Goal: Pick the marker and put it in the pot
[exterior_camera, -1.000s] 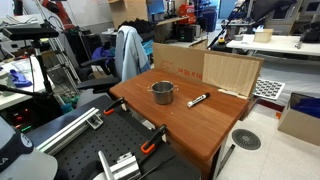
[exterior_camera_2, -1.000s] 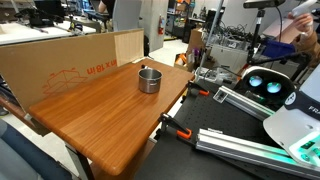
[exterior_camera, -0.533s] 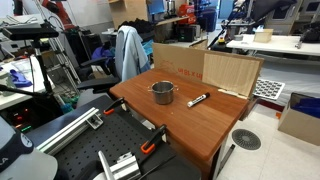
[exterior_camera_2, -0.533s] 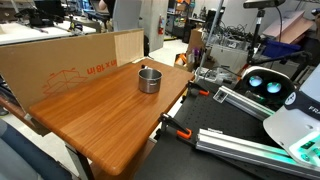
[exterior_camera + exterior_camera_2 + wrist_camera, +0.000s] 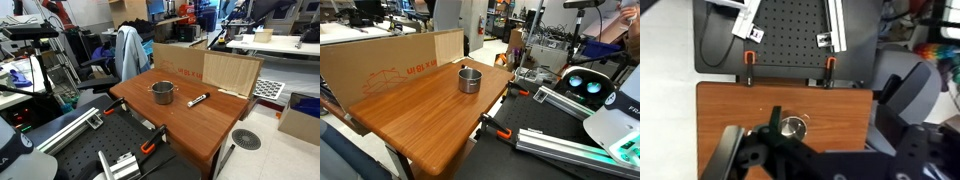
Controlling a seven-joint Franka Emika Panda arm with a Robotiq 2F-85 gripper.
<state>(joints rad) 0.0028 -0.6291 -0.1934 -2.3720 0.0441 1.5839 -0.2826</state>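
Bright, even light (wrist view blurred)

**Camera arrangement, 3 views.** An exterior view stands well back and high, looking down across a corner of the table [image 5: 190,125]. An exterior view sits lower and nearer, looking along the tabletop [image 5: 420,120] past the cardboard wall [image 5: 390,62]. The wrist view looks straight down from high above. All 3 share the table [image 5: 720,110] and the pot [image 5: 163,92] [image 5: 469,80] [image 5: 792,127].

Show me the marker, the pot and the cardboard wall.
marker [image 5: 197,99]: in an exterior view, middle of its barrel.
pot [image 5: 469,82]: in an exterior view, outer side wall.
cardboard wall [image 5: 380,62]: in an exterior view, front face.
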